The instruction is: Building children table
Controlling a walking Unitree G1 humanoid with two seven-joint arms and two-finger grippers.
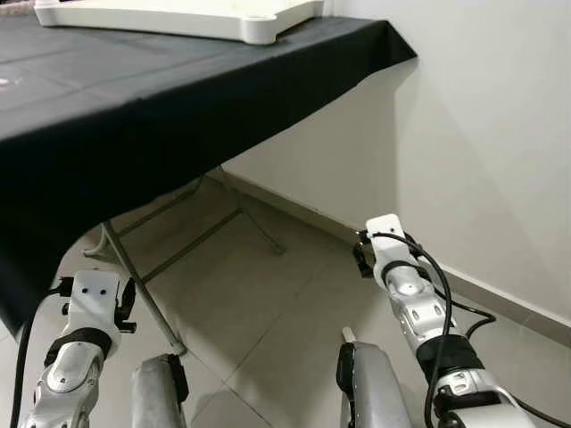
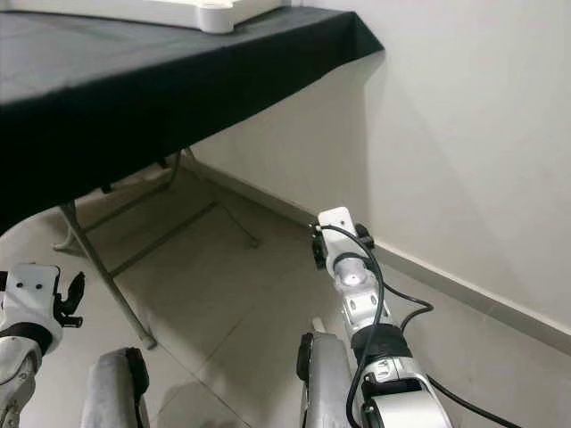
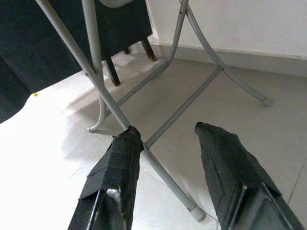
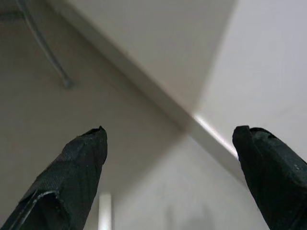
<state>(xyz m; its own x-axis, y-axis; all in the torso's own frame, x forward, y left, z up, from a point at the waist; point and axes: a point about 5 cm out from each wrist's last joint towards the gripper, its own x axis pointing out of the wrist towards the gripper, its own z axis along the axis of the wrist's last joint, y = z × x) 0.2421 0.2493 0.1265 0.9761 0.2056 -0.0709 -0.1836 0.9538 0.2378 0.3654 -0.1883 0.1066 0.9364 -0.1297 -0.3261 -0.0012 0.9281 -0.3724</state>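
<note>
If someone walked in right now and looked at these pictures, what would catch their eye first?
Probably the table draped in a black cloth, filling the upper left, with a white plastic tabletop piece lying at its far edge. Next, its grey folding legs on the pale tiled floor below the cloth. Both arms hang low: the left gripper is open above a leg near the floor, and the right gripper is open towards the white wall.

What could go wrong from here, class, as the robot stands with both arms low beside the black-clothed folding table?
1. The loose black tablecloth overhangs the edge; a rising arm might snag it and drag the white plastic tabletop panel off.
2. The open left gripper hangs near the grey metal table leg and could knock it.
</note>
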